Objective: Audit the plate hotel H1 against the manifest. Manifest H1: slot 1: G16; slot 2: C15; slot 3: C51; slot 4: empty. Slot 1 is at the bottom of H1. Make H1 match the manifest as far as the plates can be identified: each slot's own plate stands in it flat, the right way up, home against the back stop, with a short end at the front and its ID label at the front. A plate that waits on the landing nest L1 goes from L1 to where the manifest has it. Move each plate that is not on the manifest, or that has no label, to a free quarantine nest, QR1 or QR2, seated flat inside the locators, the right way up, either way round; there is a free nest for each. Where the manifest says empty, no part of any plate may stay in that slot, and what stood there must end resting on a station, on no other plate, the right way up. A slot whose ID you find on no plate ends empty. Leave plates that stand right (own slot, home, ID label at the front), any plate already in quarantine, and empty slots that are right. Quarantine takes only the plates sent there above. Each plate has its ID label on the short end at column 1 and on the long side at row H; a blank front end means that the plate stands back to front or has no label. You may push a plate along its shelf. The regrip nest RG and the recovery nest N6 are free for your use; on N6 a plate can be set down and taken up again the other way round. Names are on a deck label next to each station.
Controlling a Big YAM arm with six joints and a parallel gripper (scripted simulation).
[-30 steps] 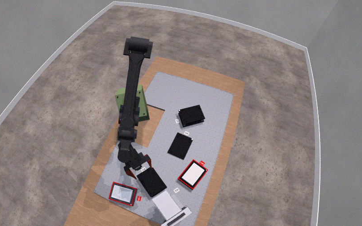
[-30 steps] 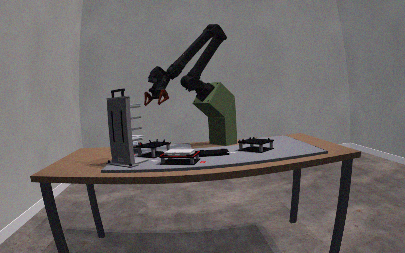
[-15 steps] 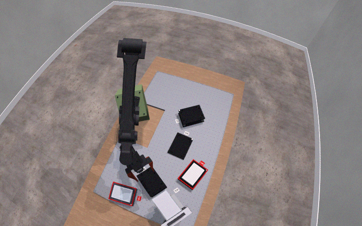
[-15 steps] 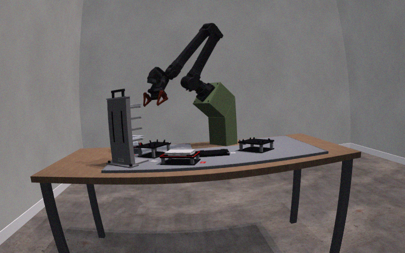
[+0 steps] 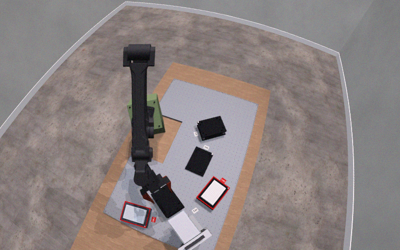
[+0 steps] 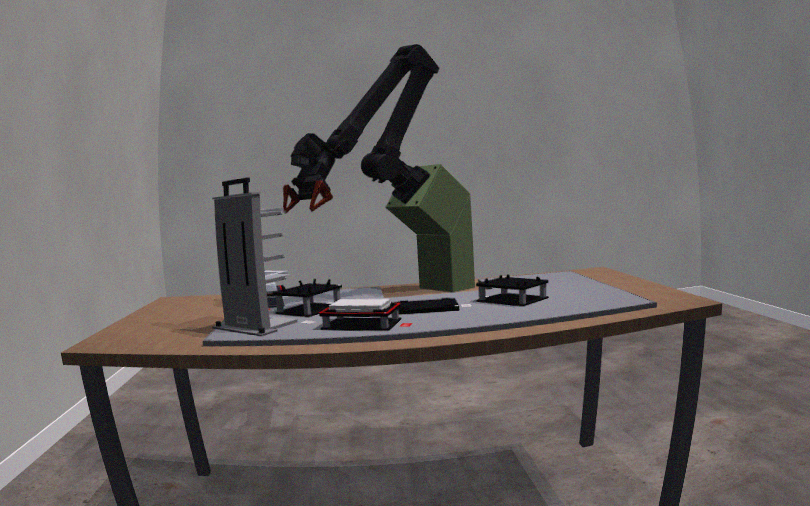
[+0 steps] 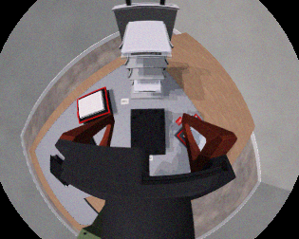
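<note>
The grey plate hotel H1 (image 6: 241, 257) stands at the deck's near-left end, and it also shows in the top view (image 5: 192, 235) and the wrist view (image 7: 147, 30). A pale plate (image 6: 275, 276) lies in a low slot; its label is too small to read. The upper shelves look bare from the side. My gripper (image 6: 304, 199) is open and empty. It hangs in the air in front of the hotel, about level with its top shelf. It is over the black nest (image 5: 169, 201) that stands before the hotel. The gripper also shows in the top view (image 5: 157, 189) and the wrist view (image 7: 148, 140).
Two red-rimmed nests each hold a white plate, one left of the hotel (image 5: 135, 213) and one right (image 5: 213, 192). A flat black nest (image 5: 199, 160) and a raised black nest (image 5: 211, 127) stand farther along the grey deck. The green arm base (image 5: 151, 114) is behind.
</note>
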